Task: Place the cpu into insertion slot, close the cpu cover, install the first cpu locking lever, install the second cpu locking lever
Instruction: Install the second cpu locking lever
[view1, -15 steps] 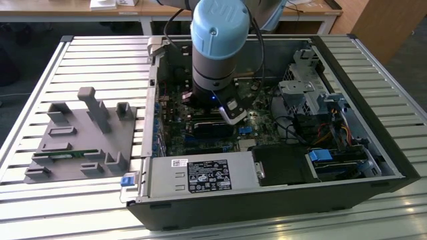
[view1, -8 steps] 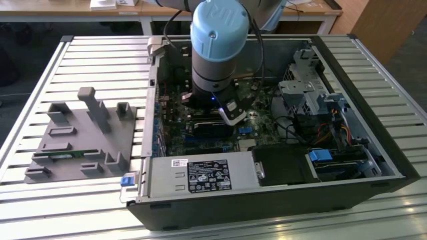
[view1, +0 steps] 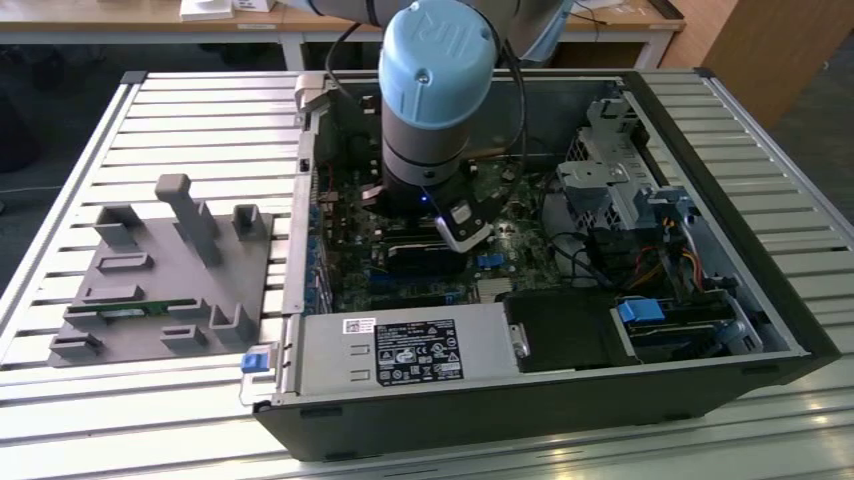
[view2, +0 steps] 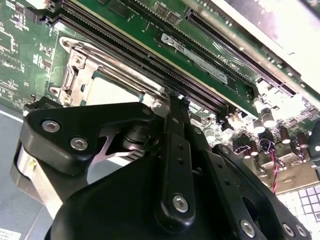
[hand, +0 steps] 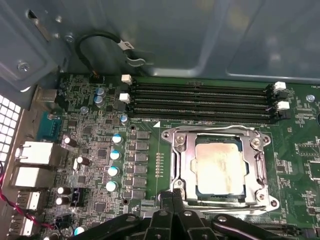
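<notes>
Pale blue cap w/ screws on grey arm, black cable, matte black fingers w/ silver bolts

Robotics lab, slatted metal bench, opened computer case, robot arm

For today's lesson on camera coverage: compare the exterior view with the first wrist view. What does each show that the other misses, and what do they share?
Exterior view alone: the arm reaching down into the open case, the grey fixture on the slatted table, and the power supply.

First wrist view alone: the cpu seated in the slot, the cover closed around it, and the memory slots.

Both: the green board inside the case.
</notes>
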